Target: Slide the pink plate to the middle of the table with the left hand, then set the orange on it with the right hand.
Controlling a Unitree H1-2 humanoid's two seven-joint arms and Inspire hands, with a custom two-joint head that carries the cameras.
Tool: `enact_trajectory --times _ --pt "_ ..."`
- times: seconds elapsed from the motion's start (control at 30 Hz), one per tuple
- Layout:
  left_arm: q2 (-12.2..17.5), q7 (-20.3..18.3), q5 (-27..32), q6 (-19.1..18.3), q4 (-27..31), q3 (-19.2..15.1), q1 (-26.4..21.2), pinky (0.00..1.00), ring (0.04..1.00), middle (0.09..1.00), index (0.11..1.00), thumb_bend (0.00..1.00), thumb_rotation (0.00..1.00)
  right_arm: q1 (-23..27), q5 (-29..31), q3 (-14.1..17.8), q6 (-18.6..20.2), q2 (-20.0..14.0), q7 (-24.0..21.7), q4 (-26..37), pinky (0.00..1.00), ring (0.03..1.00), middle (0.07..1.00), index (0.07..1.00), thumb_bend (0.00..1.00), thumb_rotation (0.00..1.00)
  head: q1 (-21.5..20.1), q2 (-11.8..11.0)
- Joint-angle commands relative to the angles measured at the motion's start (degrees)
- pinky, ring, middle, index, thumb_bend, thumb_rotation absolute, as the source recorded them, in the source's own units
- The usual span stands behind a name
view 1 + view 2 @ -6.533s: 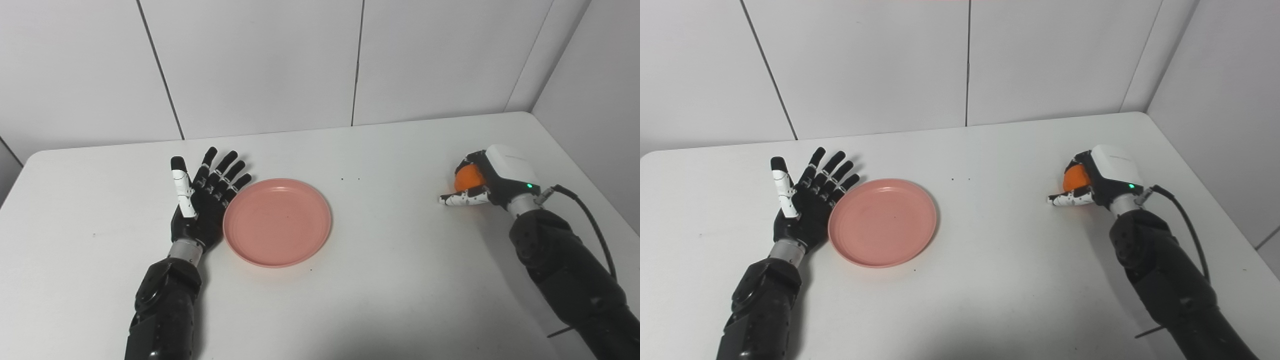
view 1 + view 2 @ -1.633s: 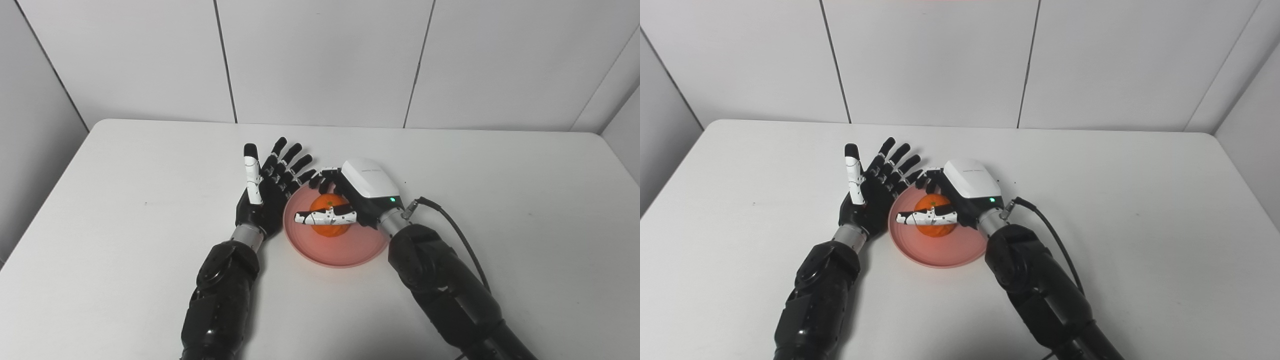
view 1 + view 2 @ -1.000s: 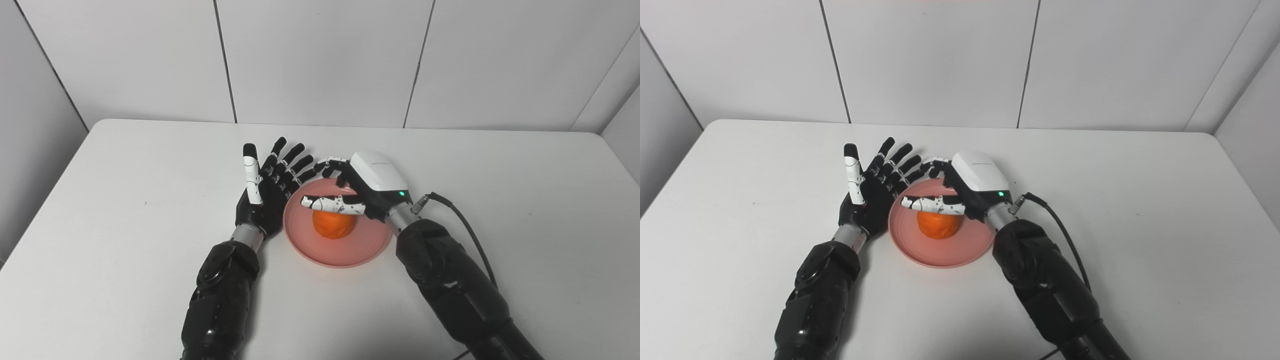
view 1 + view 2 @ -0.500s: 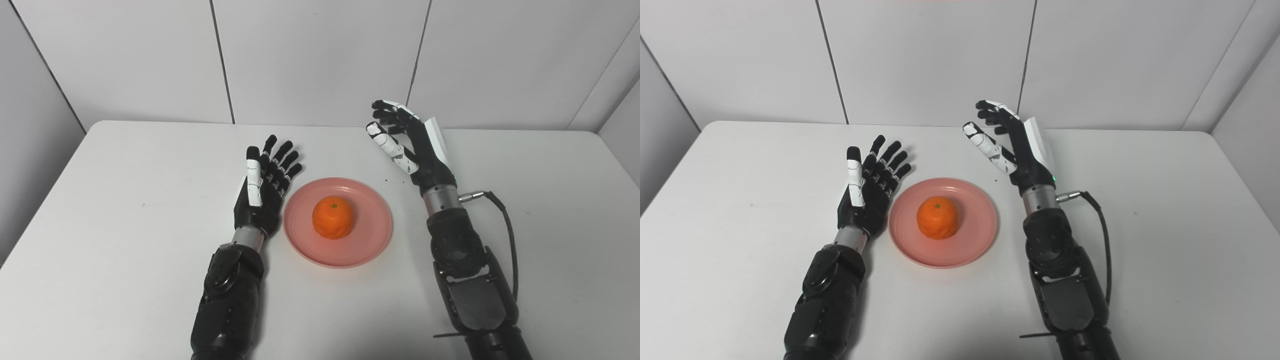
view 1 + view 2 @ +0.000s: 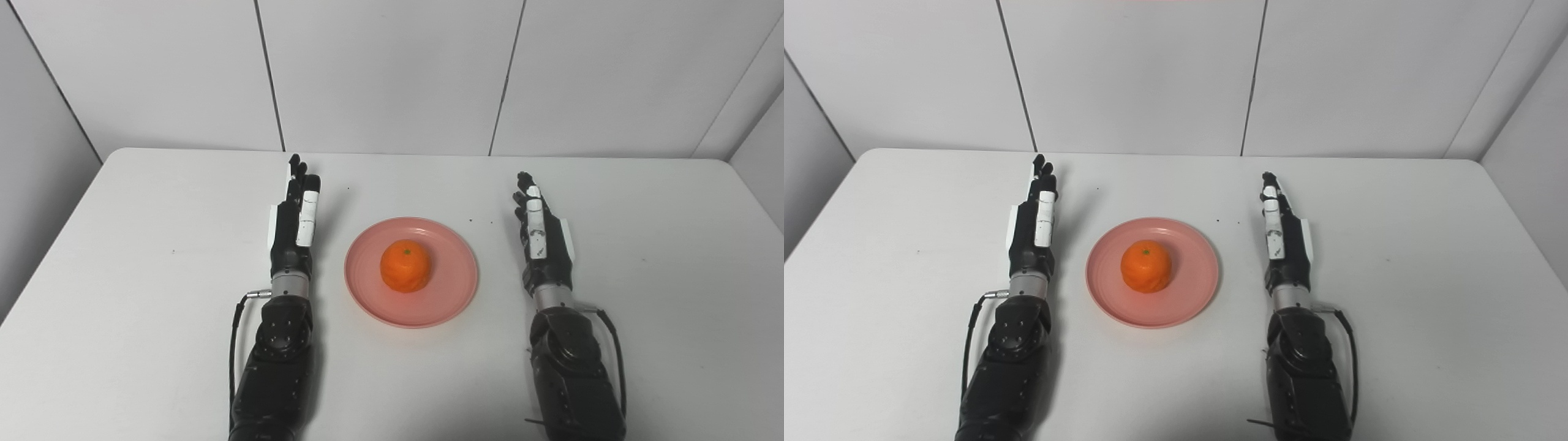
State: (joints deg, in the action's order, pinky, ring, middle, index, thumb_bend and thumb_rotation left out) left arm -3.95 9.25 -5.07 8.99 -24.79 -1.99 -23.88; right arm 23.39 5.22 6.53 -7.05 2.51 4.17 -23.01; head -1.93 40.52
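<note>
The pink plate point(image 5: 450, 294) lies at the middle of the white table, and the orange point(image 5: 405, 266) sits upright in its centre, stem dot up. My left hand point(image 5: 293, 228) stands edge-on to the left of the plate, fingers straight and pointing away, holding nothing and clear of the rim. On the other side my right hand point(image 5: 542, 239) mirrors it, fingers straight, empty, a short gap from the plate. In the right eye view the orange point(image 5: 1146, 265) is likewise untouched between the left hand point(image 5: 1032, 229) and the right hand point(image 5: 1284, 239).
The white table point(image 5: 153, 245) runs to grey panelled walls at the back and both sides. A few small dark specks lie behind the plate. A thin cable point(image 5: 234, 331) loops beside the left forearm.
My right hand has come down from its raised spot behind the plate to rest beside it, turned edge-on. My left hand has drawn a little left off the rim and turned edge-on. The orange stays put.
</note>
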Motion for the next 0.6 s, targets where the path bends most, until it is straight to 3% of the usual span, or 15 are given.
enact_trajectory --times 0.0,0.1,0.57 --pt "0.95 -0.53 -0.83 -2.96 1.15 0.43 1.29 1.00 1.000 1.000 1.000 0.86 0.95 -1.63 1.42 0.49 -3.62 0.90 -0.73 -3.69 1.00 0.992 0.977 0.948 0.85 1.00 -0.03 0.28" --pt "1.09 -1.11 0.45 -6.86 2.51 0.50 1.43 0.99 0.986 0.991 1.000 0.88 0.96 -2.13 1.60 0.49 -4.90 1.34 -0.33 -6.25 1.00 0.990 0.981 0.961 0.85 1.00 -0.10 0.31" --pt "1.28 -2.54 0.81 -12.71 4.19 1.59 1.62 1.00 1.000 1.000 1.000 0.89 1.00 -2.09 1.12 -0.88 -2.85 1.49 -0.63 -6.16 1.00 1.000 0.981 0.954 0.84 1.00 -0.24 0.09"
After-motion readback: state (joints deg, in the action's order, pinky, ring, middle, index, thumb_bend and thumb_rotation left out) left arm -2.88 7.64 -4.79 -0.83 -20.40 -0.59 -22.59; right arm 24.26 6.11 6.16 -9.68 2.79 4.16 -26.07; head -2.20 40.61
